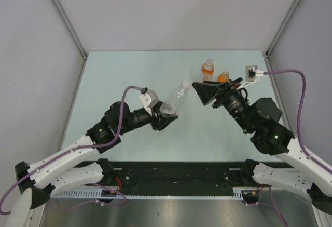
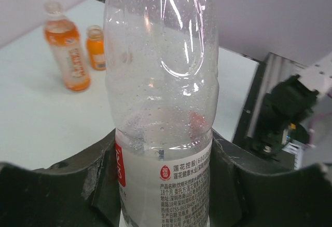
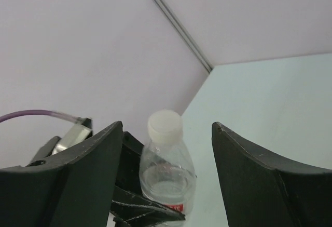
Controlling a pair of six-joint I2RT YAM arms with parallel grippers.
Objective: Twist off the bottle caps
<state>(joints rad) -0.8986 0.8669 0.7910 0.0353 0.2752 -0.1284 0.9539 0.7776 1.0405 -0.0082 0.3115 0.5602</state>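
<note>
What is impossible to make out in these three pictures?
- Left wrist view: the clear bottle loses its cap to the top edge and its base to the bottom edge.
- Top view: the right gripper partly hides the squat orange bottle.
- Right wrist view: whether the white cap is loosened cannot be told.

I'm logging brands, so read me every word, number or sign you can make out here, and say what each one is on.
"莲花控股(6001", cut off at the curve: label of the clear bottle, left wrist view.
"莲花健康水业(深圳", the line below it on the same label.
"18个月", in the fine print lower down.
Rest of that fine print: too small to read reliably.
Tall orange-drink bottle: vertical lettering, blurred.
Short orange bottle: nothing legible.
Other views: no readable text.
</note>
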